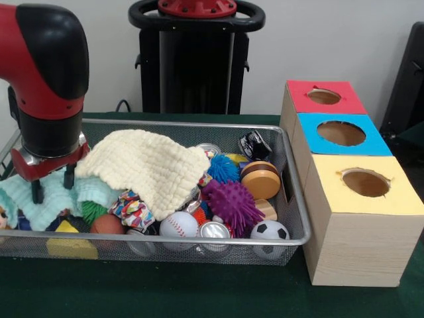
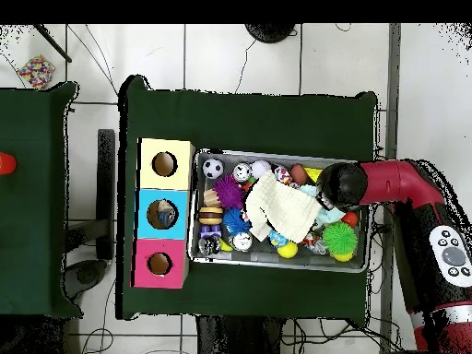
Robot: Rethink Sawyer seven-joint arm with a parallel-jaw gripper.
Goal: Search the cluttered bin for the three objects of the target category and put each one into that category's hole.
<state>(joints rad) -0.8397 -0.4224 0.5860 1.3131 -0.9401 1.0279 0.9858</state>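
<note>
My gripper (image 1: pixel 53 187) hangs open at the left end of the wire bin (image 1: pixel 291 199), its fingertips (image 1: pixel 38 192) just over a mint cloth (image 1: pixel 40 209), with nothing between them. A cream knitted cloth (image 1: pixel 149 165) covers the bin's middle. To its right lie a baseball (image 1: pixel 179 225), a soccer ball (image 1: pixel 269 230), a purple spiky ball (image 1: pixel 232 202), a blue spiky ball (image 1: pixel 224 169), a wooden disc (image 1: pixel 260 180) and a can (image 1: pixel 214 230). In the overhead view the arm's head (image 2: pixel 339 184) hides the gripper.
Right of the bin stands a box with a red hole (image 1: pixel 324 97), a blue hole (image 1: pixel 341 133) and a yellow hole (image 1: pixel 365 182). A green spiky ball (image 1: pixel 93 211), a yellow block (image 1: pixel 69 245) and a black toy car (image 1: pixel 254 144) also lie in the bin.
</note>
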